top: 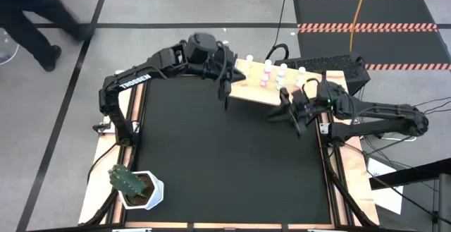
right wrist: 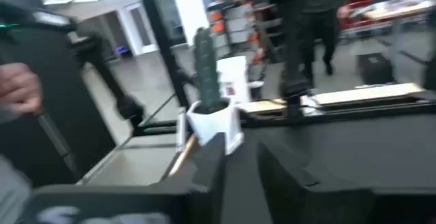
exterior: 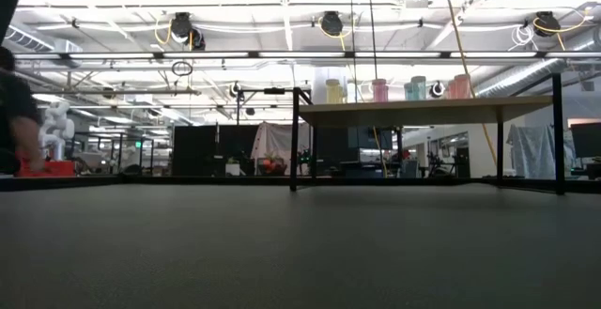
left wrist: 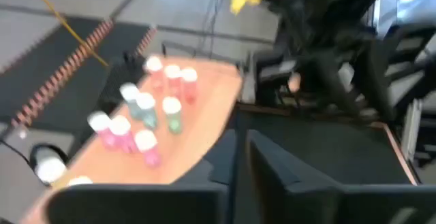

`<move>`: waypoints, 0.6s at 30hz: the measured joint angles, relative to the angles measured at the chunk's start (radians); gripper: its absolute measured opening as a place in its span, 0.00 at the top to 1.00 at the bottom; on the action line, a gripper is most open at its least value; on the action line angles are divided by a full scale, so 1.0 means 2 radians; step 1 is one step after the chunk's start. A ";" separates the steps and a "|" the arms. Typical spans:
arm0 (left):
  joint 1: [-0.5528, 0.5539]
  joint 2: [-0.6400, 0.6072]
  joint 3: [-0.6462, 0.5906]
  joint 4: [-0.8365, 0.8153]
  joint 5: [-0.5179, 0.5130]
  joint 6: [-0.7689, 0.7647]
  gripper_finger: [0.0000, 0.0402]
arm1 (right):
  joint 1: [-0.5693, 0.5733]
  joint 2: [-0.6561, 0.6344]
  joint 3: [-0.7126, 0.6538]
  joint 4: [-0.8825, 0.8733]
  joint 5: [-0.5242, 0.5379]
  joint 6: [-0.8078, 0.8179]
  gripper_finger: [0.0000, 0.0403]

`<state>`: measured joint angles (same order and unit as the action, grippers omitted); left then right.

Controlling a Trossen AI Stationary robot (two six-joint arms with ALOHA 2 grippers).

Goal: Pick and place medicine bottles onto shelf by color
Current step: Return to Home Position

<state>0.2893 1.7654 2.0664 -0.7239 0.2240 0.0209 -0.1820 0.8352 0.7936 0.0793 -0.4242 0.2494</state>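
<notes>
Medicine bottles [top: 268,73] stand on the shelf [top: 250,91], which is at the far edge of the table [top: 211,161], right of centre. From above they're mostly white caps. The left wrist view gives the colours: reds, teals and pinks in short rows. The low view adds a yellow one at the left end, and shows the board up on thin black legs.

Left gripper [top: 225,99] hangs off the shelf's left end, right gripper [top: 285,113] off its near edge. Each wrist view shows a narrow slit between the fingers, nothing held.

Cactus [top: 130,182] sits at the near left corner, and the right wrist view looks straight at it. A person [top: 28,20] is on the floor beyond the far left corner.
</notes>
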 joint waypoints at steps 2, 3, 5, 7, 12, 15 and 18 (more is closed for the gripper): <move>-0.010 -0.016 -0.037 0.019 -0.002 -0.007 0.97 | 0.022 -0.006 0.000 -0.005 -0.001 -0.002 0.86; -0.015 -0.029 -0.061 0.054 -0.004 -0.015 0.98 | 0.029 -0.014 0.000 -0.008 0.000 0.000 0.90; -0.022 -0.067 -0.125 0.107 -0.008 -0.032 0.98 | 0.039 -0.041 0.000 -0.023 0.000 0.002 0.97; -0.030 -0.107 -0.197 0.177 -0.021 -0.047 0.98 | 0.042 -0.077 0.000 -0.045 0.000 0.003 0.98; -0.046 -0.215 -0.401 0.328 -0.047 -0.064 0.99 | 0.042 -0.182 0.000 -0.157 0.000 -0.043 0.99; -0.056 -0.290 -0.517 0.394 -0.044 -0.066 0.97 | 0.043 -0.232 0.000 -0.221 -0.011 -0.076 0.99; -0.062 -0.353 -0.623 0.434 -0.046 -0.064 0.97 | 0.043 -0.263 0.000 -0.280 -0.010 -0.097 0.99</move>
<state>0.1649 1.0595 0.8206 0.1439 0.1317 -0.1061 -0.0959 0.3082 0.7932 -0.4808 -0.4438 0.0552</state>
